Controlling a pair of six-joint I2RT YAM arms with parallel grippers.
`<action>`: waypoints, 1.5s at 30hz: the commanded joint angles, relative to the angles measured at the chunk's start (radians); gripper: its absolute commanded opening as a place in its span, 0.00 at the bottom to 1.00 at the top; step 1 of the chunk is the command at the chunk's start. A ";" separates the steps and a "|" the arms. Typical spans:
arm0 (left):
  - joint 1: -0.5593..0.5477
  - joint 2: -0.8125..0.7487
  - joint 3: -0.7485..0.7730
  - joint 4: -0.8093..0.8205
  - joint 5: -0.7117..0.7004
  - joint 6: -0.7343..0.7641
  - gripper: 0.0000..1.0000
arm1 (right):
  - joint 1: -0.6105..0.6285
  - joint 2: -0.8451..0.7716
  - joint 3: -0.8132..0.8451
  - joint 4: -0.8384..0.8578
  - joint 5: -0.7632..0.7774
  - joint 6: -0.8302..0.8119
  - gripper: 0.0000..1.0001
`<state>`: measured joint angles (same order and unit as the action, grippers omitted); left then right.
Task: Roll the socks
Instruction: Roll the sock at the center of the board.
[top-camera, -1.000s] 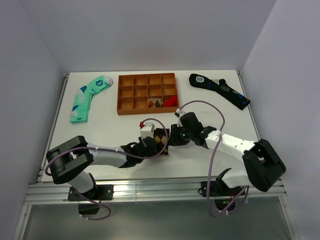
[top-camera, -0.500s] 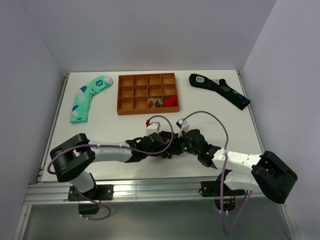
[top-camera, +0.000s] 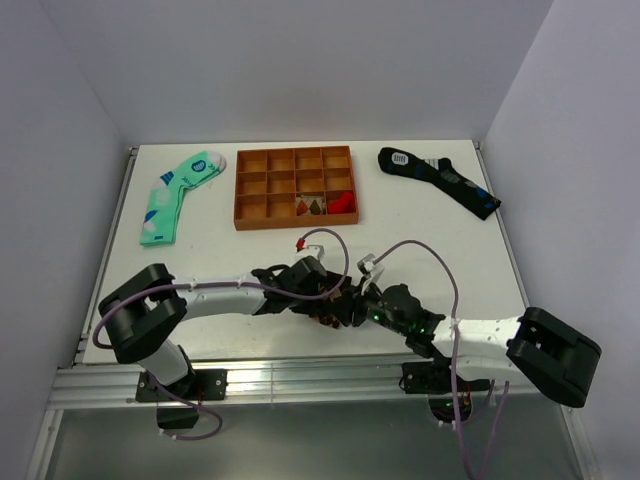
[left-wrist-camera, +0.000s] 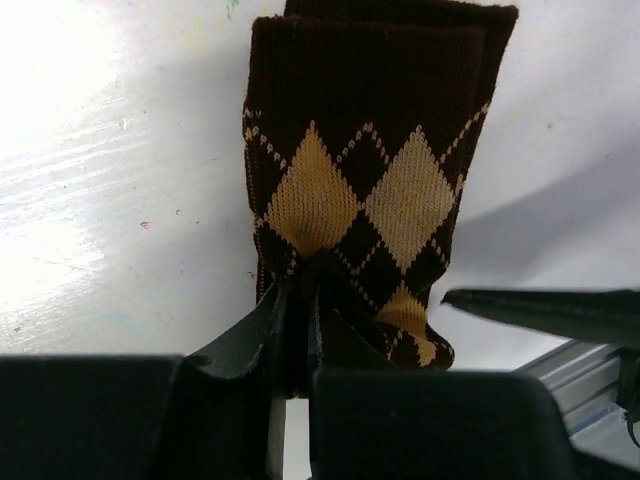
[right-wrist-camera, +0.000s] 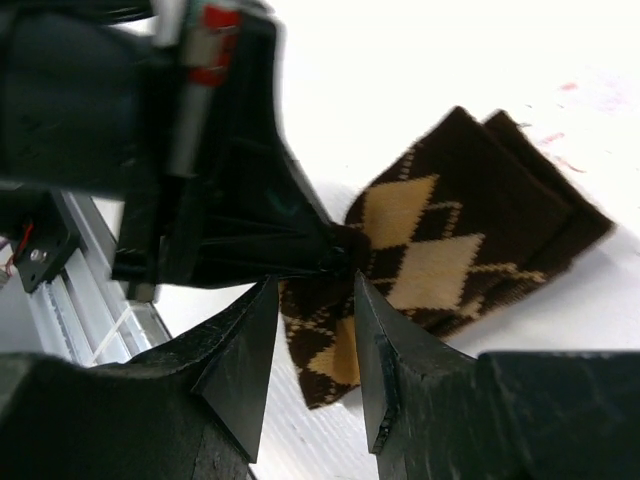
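Note:
The socks (left-wrist-camera: 360, 150) are a brown argyle pair with tan diamonds, lying folded flat on the white table, dark cuff end away from the left wrist. My left gripper (left-wrist-camera: 300, 275) is shut on the socks' near edge, bunching the fabric there. In the right wrist view, my right gripper (right-wrist-camera: 312, 285) stands open, its two fingers on either side of the socks' (right-wrist-camera: 450, 250) loose end and the left gripper's tip. From above, both grippers meet near the table's front edge, left gripper (top-camera: 318, 290) and right gripper (top-camera: 350, 308), with only a scrap of the socks (top-camera: 326, 319) showing.
An orange compartment tray (top-camera: 247, 186) sits at the back middle, a mint-green sock (top-camera: 178, 195) at the back left and a dark sock with blue marks (top-camera: 437, 178) at the back right. The table's metal front rail (top-camera: 300, 375) runs just in front of the grippers.
The right arm has swung down toward the front edge and its gripper has come in beside the left one at the socks. The left gripper shifted slightly toward the front, still gripping the socks.

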<state>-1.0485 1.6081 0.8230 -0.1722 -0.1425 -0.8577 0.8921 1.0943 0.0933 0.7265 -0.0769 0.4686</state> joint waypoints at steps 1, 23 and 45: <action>0.005 0.067 -0.021 -0.236 0.083 0.052 0.02 | 0.083 -0.004 0.012 0.061 0.090 -0.039 0.44; 0.091 0.156 0.117 -0.386 0.192 0.178 0.02 | 0.300 0.104 0.097 -0.094 0.390 -0.077 0.43; 0.113 0.199 0.136 -0.398 0.262 0.201 0.03 | 0.393 0.288 0.213 -0.246 0.516 0.033 0.18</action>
<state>-0.9260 1.7458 1.0267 -0.4156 0.1280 -0.6907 1.2804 1.3598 0.2722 0.5449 0.4118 0.4362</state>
